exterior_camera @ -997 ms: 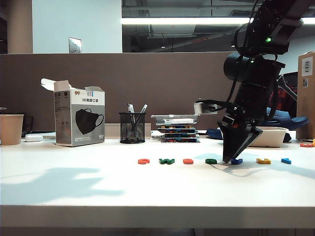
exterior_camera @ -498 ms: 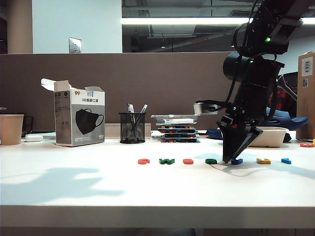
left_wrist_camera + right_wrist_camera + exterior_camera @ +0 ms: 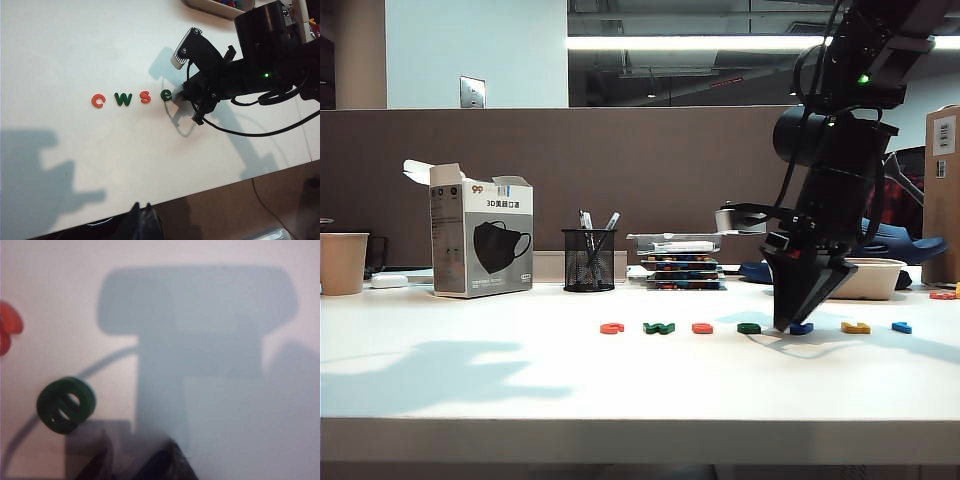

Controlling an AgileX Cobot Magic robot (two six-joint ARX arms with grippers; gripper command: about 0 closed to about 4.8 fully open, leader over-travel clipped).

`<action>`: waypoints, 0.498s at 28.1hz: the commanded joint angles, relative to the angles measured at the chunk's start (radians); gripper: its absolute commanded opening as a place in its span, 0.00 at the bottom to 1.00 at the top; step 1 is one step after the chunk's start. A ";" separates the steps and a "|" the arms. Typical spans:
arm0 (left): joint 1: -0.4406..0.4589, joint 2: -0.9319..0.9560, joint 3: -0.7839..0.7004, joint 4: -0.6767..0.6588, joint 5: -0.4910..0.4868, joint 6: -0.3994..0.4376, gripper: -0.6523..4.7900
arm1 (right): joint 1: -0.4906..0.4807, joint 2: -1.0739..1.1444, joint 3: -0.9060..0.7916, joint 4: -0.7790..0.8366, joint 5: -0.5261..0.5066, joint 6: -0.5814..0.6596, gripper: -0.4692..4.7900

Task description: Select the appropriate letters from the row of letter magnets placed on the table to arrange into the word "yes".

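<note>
A: Seven magnets are sitting in a row mid-table [image 3: 470, 385]. Right gripper [image 3: 786, 325] is pointing down, tips on the surface at the blue letter [image 3: 803, 328], just beside green "e" [image 3: 66, 405].

B: Jaws?

A: Can't tell, fingertips are blurring in the wrist view. Left gripper [image 3: 145, 220] is hanging high above the front edge, shut and empty.

B: Room?

A: Wide bare white surface is lying between row and front edge. Orange "s" [image 3: 145, 97] is sitting left of "e".

White table [image 3: 470, 380] with a letter row [image 3: 659, 327] (mask box [image 3: 480, 238], pen cup [image 3: 588, 259], paper cup [image 3: 342, 263] behind)
</note>
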 commanded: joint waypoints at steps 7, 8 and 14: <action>0.000 -0.003 0.004 0.006 0.001 -0.003 0.11 | 0.000 0.018 -0.014 -0.102 0.020 0.029 0.36; 0.000 -0.003 0.004 0.006 0.001 -0.003 0.11 | 0.000 0.018 -0.014 -0.102 0.020 0.029 0.34; 0.000 -0.003 0.004 0.006 0.001 -0.003 0.11 | 0.000 0.019 -0.014 -0.099 0.024 0.029 0.14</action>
